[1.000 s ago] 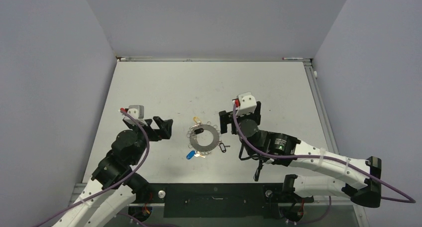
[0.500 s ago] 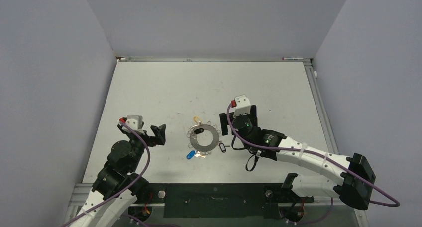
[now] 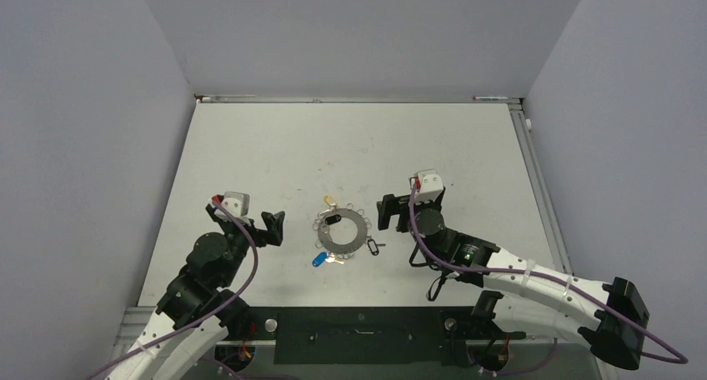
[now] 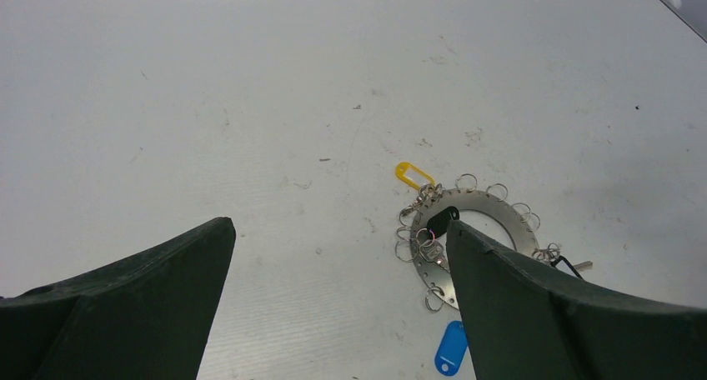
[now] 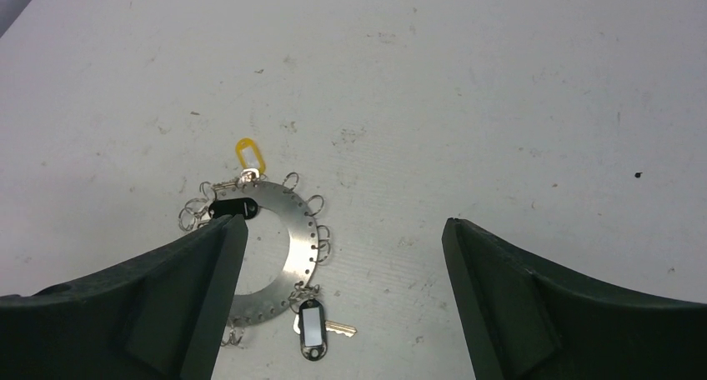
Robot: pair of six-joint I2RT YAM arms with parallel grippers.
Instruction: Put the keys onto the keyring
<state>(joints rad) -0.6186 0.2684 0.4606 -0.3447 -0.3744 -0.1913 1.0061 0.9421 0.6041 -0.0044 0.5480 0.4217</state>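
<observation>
**Claws.** The left gripper (image 3: 277,227) stands released and empty at 9 o'clock of the keyring (image 3: 342,230), apart from it. The right gripper (image 3: 393,212) is likewise spread wide and holds nothing, at 3 o'clock, near the rim but not touching.

**Task items.** The keyring lies flat on the table (image 3: 275,147), mid-field. The yellow-tagged key (image 3: 328,202) sits just outside the rim at 11 o'clock. The black-tagged key (image 3: 333,217) lies across the band beside it. The blue-tagged key (image 3: 319,260) lies just off the rim at 7 o'clock. A key with a black-framed tag (image 3: 373,247) rests at 4 o'clock against the wire loops (image 5: 319,234). Which keys are actually hooked on cannot be told.

**Hazards, as judged.**
- The keys are far smaller than the jaws and lie flat, so a pinch may close on bare table or skid off a smooth plastic tag.
- Nothing restrains the ring. Any contact could slide or spin it and shift every loop.
- The loops crowd the rim, so the fingers may snag one along with a key and drag the whole ring.
- Both arms flank the same small target, and approaching together risks finger-to-finger contact.
</observation>
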